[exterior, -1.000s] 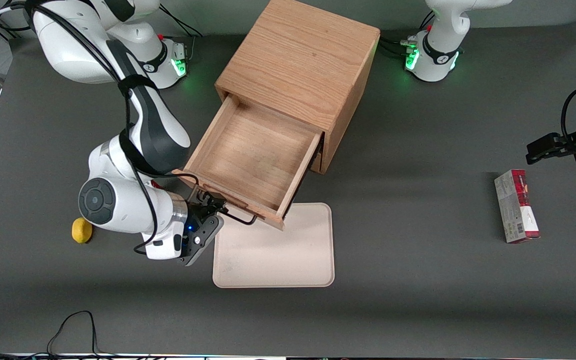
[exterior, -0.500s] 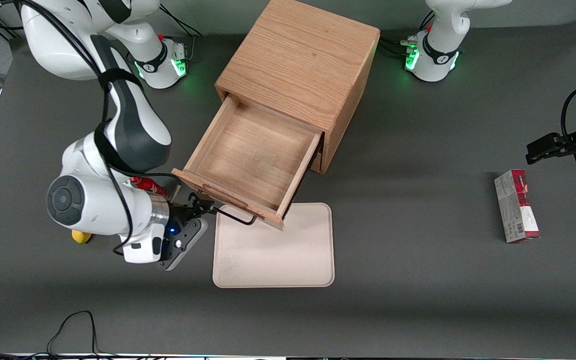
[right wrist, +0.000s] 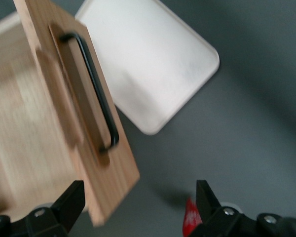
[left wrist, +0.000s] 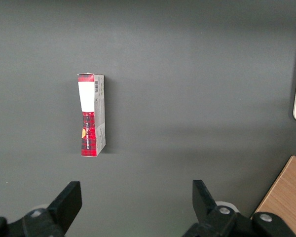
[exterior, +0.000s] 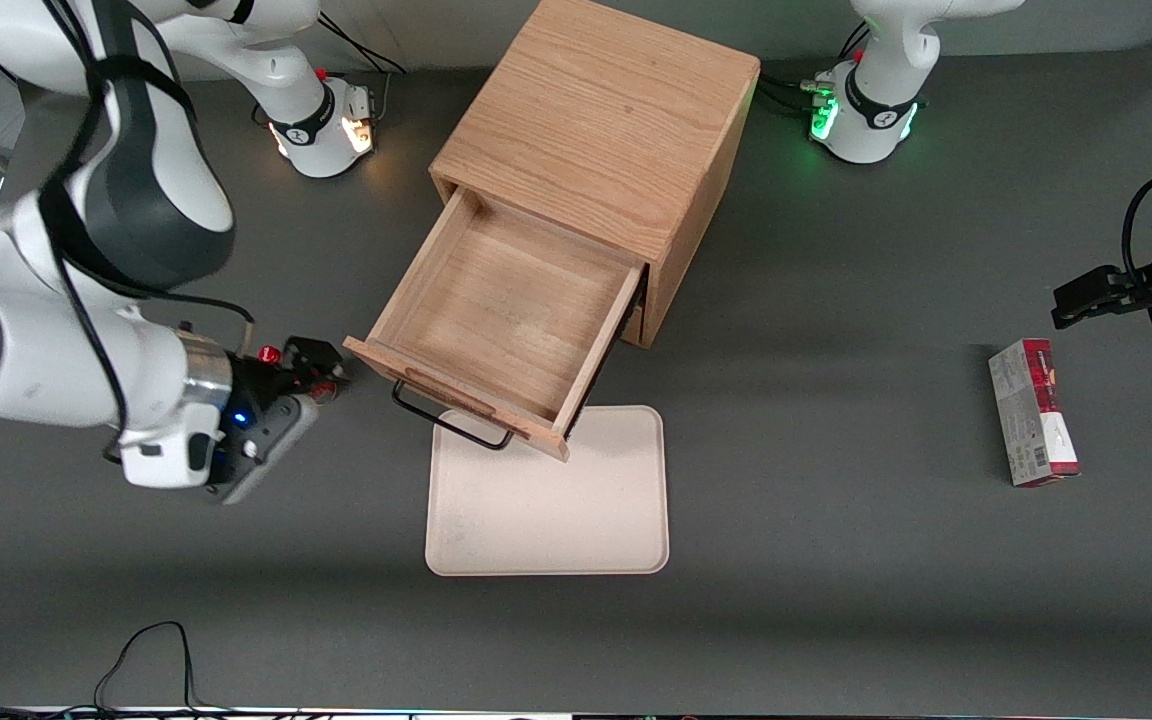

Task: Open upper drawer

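The oak cabinet stands at the middle of the table. Its upper drawer is pulled far out, and its shallow wooden tray is empty. The thin black wire handle hangs on the drawer front, free of any grip. My right gripper is open and empty. It is beside the drawer front's corner, toward the working arm's end of the table, apart from the handle. In the right wrist view the drawer front and the handle stand ahead of the open gripper. The bottom drawer is hidden under the upper one.
A beige tray lies flat on the table in front of the open drawer, nearer the front camera; it also shows in the right wrist view. A red and white box lies toward the parked arm's end and shows in the left wrist view.
My gripper has let go of the handle and drawn away from the drawer toward the working arm's end of the table. The drawer stays pulled out. The arm now hides the yellow fruit.
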Robot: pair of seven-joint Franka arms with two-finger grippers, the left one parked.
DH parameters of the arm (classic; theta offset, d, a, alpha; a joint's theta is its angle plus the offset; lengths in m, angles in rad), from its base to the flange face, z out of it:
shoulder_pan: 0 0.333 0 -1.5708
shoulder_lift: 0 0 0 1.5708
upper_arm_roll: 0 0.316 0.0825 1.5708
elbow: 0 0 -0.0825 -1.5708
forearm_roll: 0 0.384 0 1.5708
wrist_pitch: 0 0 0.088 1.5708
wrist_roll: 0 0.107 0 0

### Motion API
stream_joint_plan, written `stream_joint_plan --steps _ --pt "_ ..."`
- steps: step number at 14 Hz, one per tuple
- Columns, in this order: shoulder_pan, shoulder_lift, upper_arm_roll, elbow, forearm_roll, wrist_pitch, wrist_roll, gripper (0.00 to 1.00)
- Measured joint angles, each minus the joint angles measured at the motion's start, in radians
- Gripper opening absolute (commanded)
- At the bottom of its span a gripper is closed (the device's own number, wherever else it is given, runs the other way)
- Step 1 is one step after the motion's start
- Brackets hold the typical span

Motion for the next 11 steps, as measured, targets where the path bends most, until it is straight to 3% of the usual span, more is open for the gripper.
stream_joint_plan --steps 2,6,11 --pt "0.0 -0.115 -0.045 -0.13 -0.008 -0.004 0.0 1.0" --pt "0.0 -0.33 -0.088 -0.396 -0.121 0.015 0.091 1.0" --pt "0.002 -0.468 -0.206 -0.531 -0.133 0.033 0.164 1.0"
